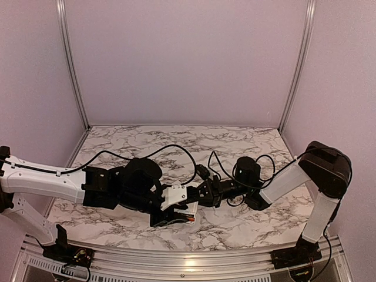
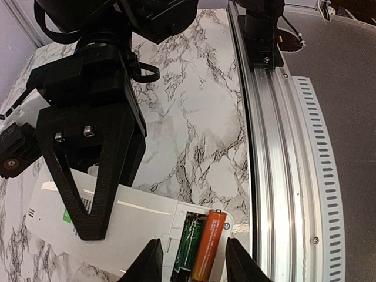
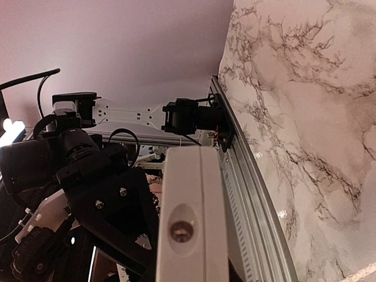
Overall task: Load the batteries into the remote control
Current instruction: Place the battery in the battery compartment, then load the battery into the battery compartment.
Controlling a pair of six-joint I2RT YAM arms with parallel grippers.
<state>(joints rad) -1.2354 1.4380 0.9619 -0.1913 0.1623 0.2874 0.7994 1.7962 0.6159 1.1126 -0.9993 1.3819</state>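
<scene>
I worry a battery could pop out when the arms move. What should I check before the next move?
1. Both batteries in the remote: ok. The dark battery and the orange battery lie side by side in its open back.
2. Batteries seated flat: cannot tell.
3. Polarity right: cannot tell.
4. Remote held: ok. The right gripper is shut on its far half.
5. Left gripper free: ok. Its jaws are open, one on each side of the battery end.
</scene>
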